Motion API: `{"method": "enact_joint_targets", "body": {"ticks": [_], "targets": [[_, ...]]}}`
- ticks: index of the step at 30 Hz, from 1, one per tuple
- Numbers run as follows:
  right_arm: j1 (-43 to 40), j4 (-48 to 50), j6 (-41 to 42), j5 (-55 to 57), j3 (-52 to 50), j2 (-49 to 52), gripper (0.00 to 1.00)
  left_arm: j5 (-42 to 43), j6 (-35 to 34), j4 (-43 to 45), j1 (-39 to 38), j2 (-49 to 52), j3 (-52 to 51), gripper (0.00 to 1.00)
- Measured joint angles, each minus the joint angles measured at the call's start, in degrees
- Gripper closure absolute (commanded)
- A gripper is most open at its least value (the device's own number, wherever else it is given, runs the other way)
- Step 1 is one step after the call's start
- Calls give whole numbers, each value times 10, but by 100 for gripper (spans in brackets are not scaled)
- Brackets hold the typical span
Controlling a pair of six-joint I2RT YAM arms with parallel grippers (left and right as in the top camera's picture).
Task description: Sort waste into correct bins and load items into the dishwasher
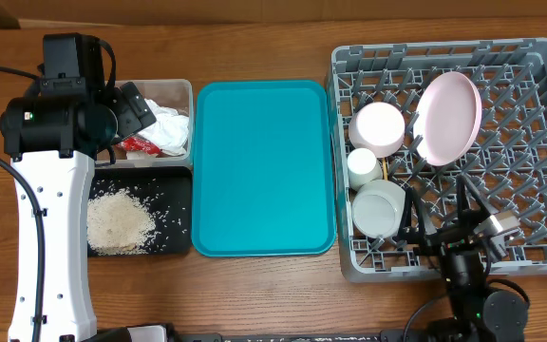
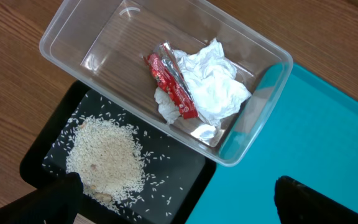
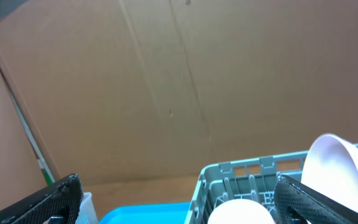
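Starting at the left of the tabletop [image 1: 254, 294], we've got the left pincer [image 2: 179, 202] hanging above the bins, jaws spread wide, nothing between them

Under it sits the clear tub [image 2: 73, 43], and we can see the crumpled tissue [image 2: 213, 81] bunched at one end with the red wrapper [image 2: 173, 87] lying right against it, touching

At the tub's 6 o'clock in the overhead view, touching it, is the black tray [image 2: 185, 168]. The rice [image 2: 104, 155] is heaped in it, with loose grains scattered around the pile

Moving to 3 o'clock of both bins, the flat teal tray [image 1: 264, 166] lies bare in the middle

On to the dish rack [image 1: 539, 123] at the far right. Down its 9 o'clock side we count a whitish bowl [image 1: 380, 128], then the small cup [image 1: 364, 164] just below it, then a second bowl [image 1: 380, 211] at 6 o'clock of the cup. The pink plate [image 1: 449, 116] stands on edge among the pegs, leaning, at 3 o'clock of the upper bowl

And the right pincer [image 3: 179, 208] sits at the rack's 6 o'clock edge, jaws wide apart and empty; its own camera looks out over the rack towards a brown cardboard wall [image 3: 166, 81]
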Motion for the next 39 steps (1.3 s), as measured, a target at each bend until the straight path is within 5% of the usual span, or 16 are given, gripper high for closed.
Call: {"method": "enact_joint_targets", "body": {"ticks": [7, 13, 23, 31, 39], "targets": [[-11, -11, 0, 0, -57, -21, 0, 0, 0, 0, 0, 0, 0, 0], [-12, -118, 0, 0, -60, -22, 0, 0, 0, 0, 0, 0, 0, 0], [-12, -118, -1, 0, -60, -22, 0, 0, 0, 0, 0, 0, 0, 0], [-13, -115, -146, -20, -60, -22, 0, 0, 0, 0, 0, 0, 0, 0], [-35, -115, -193, -27, -60, -22, 0, 0, 0, 0, 0, 0, 0, 0]]}}
